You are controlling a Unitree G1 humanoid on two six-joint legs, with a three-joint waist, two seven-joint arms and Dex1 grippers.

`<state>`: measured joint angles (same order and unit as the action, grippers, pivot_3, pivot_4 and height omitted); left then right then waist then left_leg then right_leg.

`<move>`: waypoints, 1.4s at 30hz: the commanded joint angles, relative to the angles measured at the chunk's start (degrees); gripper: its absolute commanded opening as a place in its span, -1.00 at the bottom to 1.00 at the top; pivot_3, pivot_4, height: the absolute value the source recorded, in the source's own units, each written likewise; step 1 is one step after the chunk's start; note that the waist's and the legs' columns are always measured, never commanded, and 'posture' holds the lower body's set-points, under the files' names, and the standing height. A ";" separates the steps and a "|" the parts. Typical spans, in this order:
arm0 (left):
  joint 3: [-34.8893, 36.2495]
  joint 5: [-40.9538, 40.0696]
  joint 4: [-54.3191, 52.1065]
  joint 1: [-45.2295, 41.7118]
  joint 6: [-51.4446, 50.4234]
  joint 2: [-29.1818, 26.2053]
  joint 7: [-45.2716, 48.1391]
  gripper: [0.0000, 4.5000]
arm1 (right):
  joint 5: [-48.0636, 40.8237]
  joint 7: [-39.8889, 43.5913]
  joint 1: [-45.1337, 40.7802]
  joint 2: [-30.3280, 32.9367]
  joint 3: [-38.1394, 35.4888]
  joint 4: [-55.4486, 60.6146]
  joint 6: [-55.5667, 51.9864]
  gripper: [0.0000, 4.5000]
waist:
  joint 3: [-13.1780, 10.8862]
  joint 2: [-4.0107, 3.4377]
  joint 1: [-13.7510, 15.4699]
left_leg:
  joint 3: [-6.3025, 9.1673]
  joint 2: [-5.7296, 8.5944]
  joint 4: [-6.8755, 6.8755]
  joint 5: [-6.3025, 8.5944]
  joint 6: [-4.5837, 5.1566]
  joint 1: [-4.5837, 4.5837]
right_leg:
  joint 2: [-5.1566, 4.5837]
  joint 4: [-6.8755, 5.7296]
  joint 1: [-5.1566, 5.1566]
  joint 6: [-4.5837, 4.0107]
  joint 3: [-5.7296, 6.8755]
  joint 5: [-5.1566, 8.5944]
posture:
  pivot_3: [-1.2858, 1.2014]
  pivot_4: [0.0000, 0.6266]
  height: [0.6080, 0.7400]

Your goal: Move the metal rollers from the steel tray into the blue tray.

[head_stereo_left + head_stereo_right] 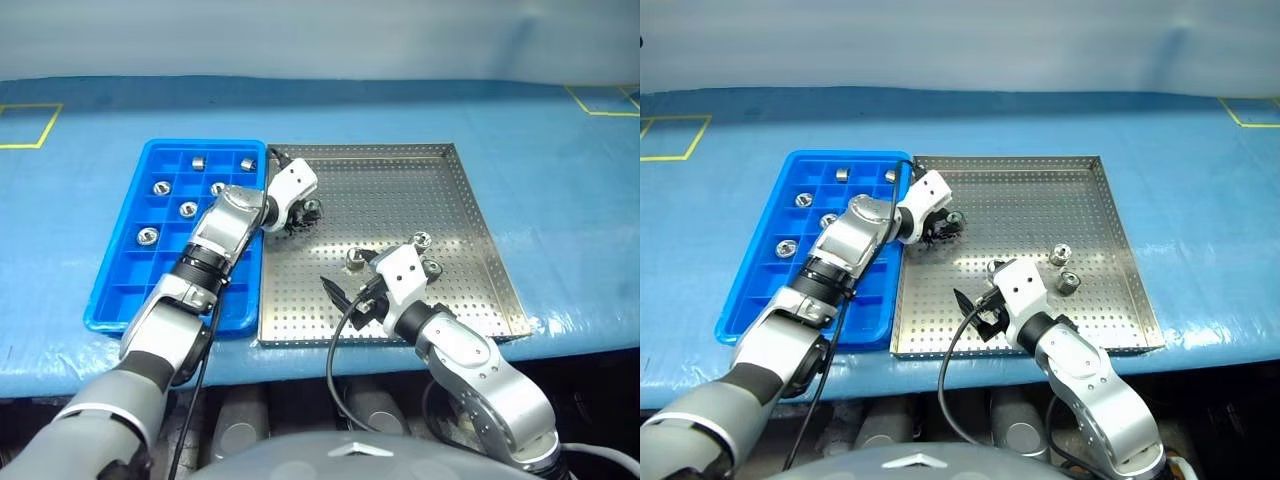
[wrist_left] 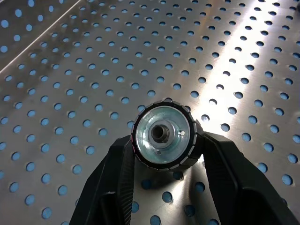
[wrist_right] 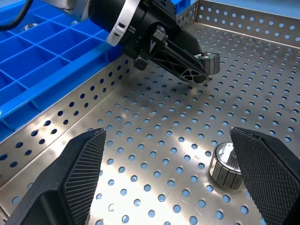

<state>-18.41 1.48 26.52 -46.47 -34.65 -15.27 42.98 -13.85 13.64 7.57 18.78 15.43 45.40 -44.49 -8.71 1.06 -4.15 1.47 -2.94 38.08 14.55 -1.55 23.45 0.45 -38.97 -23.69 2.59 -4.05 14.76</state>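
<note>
Two trays sit side by side on a blue-covered table [image 1: 560,180], their long edges touching. On the left lies the bright blue rectangular plastic tray [image 1: 125,300] with its grid of small square compartments; six small shiny metal rollers, such as one in a far cell [image 1: 198,161], rest singly in its far and middle cells, while the nearer rows stand bare.

Just right of the shared edge, the left gripper [image 1: 305,214] hangs over the far left part of the large square silver steel tray [image 1: 470,215] with the perforated floor. Its two black fingers [image 2: 115,173] are clamped on a ringed silver roller [image 2: 164,133], one finger on each side of the rim, the central hole facing the wrist camera. In the right wrist view this held roller [image 3: 208,61] sits at the fingertips just above the dotted floor, close to the tray's low left rim.

Further right, the right gripper [image 3: 173,173] hovers over the near middle of the steel tray with its fingers spread wide and nothing between them. Three loose rollers lie near it: one by its finger [image 3: 224,163], and two more [image 1: 1060,254] [image 1: 1068,282] toward the right rim. Most of the far right of the perforated floor lies open, and bare table cloth surrounds both trays.
</note>
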 commanded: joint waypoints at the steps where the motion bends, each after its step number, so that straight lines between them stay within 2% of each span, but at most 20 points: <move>1: 1.76 -0.39 -3.90 0.47 -0.32 -0.27 -1.06 -0.16 | -0.09 0.37 -0.72 -0.13 0.05 0.81 0.77 1.00 | 0.00 0.00 0.12 | 0.00 0.00 0.01 0.00 0.00 0.00 | 0.00 0.00 0.00 0.00 0.00 0.00 | -0.02 -0.52 1.00; 4: 3.81 -1.34 -7.46 1.86 -1.16 -0.64 -2.81 -0.16 | 0.02 0.30 -0.60 -0.17 0.06 0.94 0.77 1.00 | 0.00 0.00 0.12 | 0.00 0.00 0.00 0.00 0.00 0.00 | 0.00 -0.01 -0.01 0.00 -0.01 0.00 | -0.03 -0.52 1.00; 8: 10.21 -2.60 -16.62 5.79 -4.20 -1.18 -8.70 -0.16 | 0.15 -0.17 0.22 -0.18 0.03 1.46 0.53 1.00 | 0.00 -0.01 0.03 | 0.00 -0.03 -0.01 0.00 0.00 0.01 | 0.01 -0.01 -0.02 -0.01 0.00 0.00 | -0.03 -0.52 1.00; 13: 18.00 -5.66 -34.40 12.97 -12.84 -3.69 -12.51 -0.16 | -0.34 0.23 0.08 -0.35 0.41 1.14 0.58 1.00 | 0.01 -0.03 0.16 | 0.01 -0.04 -0.01 0.00 -0.01 0.00 | -0.01 -0.03 -0.02 -0.01 -0.01 0.00 | 0.01 -0.52 1.00; 19: 26.64 -7.77 -53.44 24.68 -21.17 -6.79 -16.95 -0.16 | -0.55 3.72 -6.94 -1.36 3.91 -3.87 1.94 1.00 | 0.00 -0.01 1.49 | 0.06 -0.04 -0.02 -0.03 -0.05 -0.16 | -0.02 -0.08 0.12 -0.01 0.05 0.00 | 0.13 -0.52 1.00; 24: 32.91 -9.02 -65.59 33.88 -26.25 -5.70 -21.20 -0.16 | -0.43 8.28 -13.36 -1.54 7.26 -8.85 3.54 1.00 | -0.01 0.01 4.01 | 0.09 -0.04 -0.05 -0.04 -0.06 -0.29 | -0.02 -0.08 0.25 -0.01 0.09 0.00 | 0.19 -0.52 1.00; 34: 41.27 -9.35 -79.57 48.72 -35.59 -2.42 -27.27 -0.16 | -0.71 13.94 -19.07 -3.41 10.57 -14.72 6.27 1.00 | 0.01 0.03 8.45 | 0.10 -0.03 -0.05 -0.05 -0.07 -0.32 | -0.05 -0.06 0.29 -0.03 0.13 -0.01 | 0.29 -0.52 1.00; 42: 42.08 -9.06 -79.89 53.42 -40.50 -1.90 -29.12 -0.16 | -0.53 15.51 -19.99 -4.09 11.02 -16.21 7.10 1.00 | 0.02 0.05 10.15 | 0.16 -0.05 -0.09 -0.08 -0.12 -0.43 | -0.03 -0.06 0.38 -0.11 0.20 -0.02 | 0.32 -0.52 1.00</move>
<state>23.15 -7.83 -51.98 7.20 -74.89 -16.86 14.68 -13.99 28.64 -12.00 15.14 26.62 28.12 -38.98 -8.69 1.12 6.00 1.63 -2.99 37.99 14.47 -1.67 22.99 0.41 -39.03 -23.29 2.47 -3.86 14.75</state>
